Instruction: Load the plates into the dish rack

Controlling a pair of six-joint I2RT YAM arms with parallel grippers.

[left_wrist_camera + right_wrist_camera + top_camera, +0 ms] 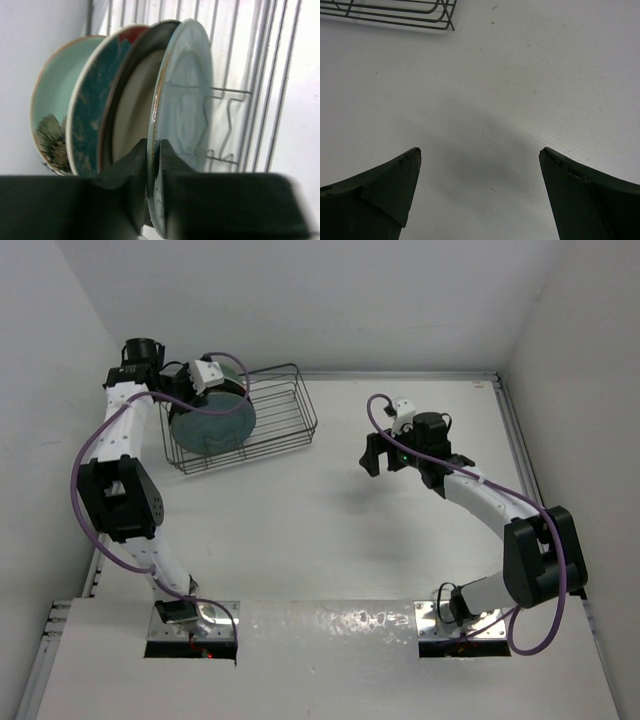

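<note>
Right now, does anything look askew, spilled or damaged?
Nothing stands out. The mint-green plate, teal floral plate, brown-rimmed cream plate and dusty blue-teal plate stand on edge, side by side, in the dark wire dish rack; the left gripper grips the last one's rim.

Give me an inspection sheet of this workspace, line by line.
Surface: white table, a few small specks.
Job's things: mint-green plate, floral plate, cream plate and blue-teal plate stand upright side by side in the dish rack.
Clutter: nothing seen.
Grippers: left claw shut on the blue-teal plate's rim; right claw open above the table.
Cables: purple cable looping along each arm.
Surroundings: white walls.
</note>
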